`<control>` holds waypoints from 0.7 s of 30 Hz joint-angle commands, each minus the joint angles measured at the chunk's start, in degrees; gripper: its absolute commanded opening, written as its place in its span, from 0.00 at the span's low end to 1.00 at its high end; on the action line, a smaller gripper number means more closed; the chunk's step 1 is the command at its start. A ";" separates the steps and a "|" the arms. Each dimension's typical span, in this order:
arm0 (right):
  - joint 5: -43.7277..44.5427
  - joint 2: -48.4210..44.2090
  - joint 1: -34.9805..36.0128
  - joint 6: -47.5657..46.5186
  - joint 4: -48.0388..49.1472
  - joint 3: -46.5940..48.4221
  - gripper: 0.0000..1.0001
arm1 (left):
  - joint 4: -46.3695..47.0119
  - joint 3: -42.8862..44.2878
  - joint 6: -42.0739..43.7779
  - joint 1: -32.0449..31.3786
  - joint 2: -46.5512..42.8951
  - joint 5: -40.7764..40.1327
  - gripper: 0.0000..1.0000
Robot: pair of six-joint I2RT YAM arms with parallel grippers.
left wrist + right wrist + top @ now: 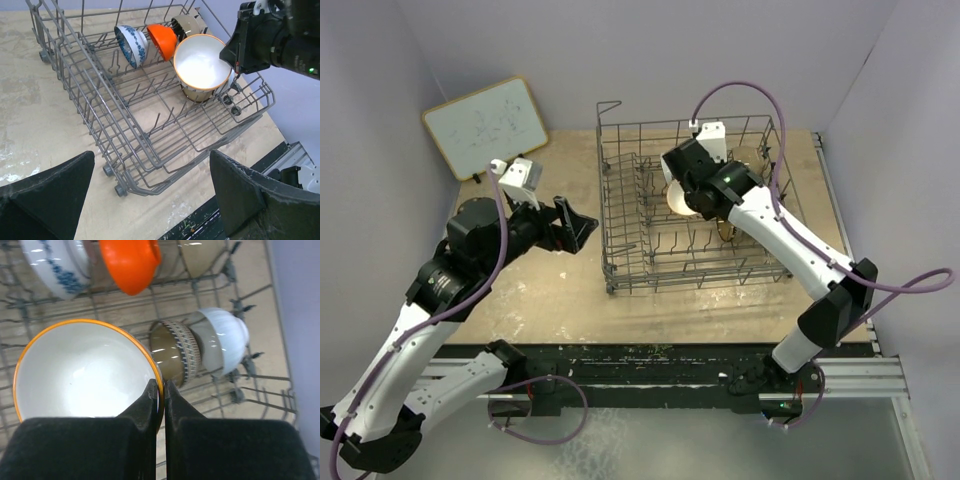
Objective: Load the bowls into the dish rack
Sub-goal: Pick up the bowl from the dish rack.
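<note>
The grey wire dish rack (pixel 660 283) stands mid-table. My right gripper (pixel 163 390) is shut on the rim of an orange-rimmed bowl (pixel 82 370) with a pale inside, holding it tilted over the rack's right half (pixel 202 67). Just beyond it in the rack stand a glossy brown bowl with a patterned band (pixel 175 352) and a white bowl (pixel 225 337). The far row holds a blue-and-white bowl (pixel 131 44), an orange-red bowl (pixel 162 40) and a cream bowl (pixel 192 25). My left gripper (pixel 152 195) hangs open and empty outside the rack's left side (pixel 582 228).
A white board (pixel 485 125) lies at the table's far left corner. The rack (pixel 100 105) has upright tines across its floor and a loop handle at its far left corner. Bare table surface lies between the rack and the near edge.
</note>
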 commanded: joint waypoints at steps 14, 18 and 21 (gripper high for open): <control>37.48 9.24 7.61 13.59 -24.38 -0.13 0.00 | -0.88 -1.31 -0.41 -0.04 -5.49 -2.36 0.99; 39.54 11.78 7.64 13.55 -24.63 -1.28 0.00 | -1.51 -1.73 -0.47 -0.05 -6.49 -3.13 0.99; 41.01 13.95 7.69 13.45 -24.98 -1.39 0.00 | -2.19 -1.75 -0.58 -0.01 -7.00 -3.73 0.99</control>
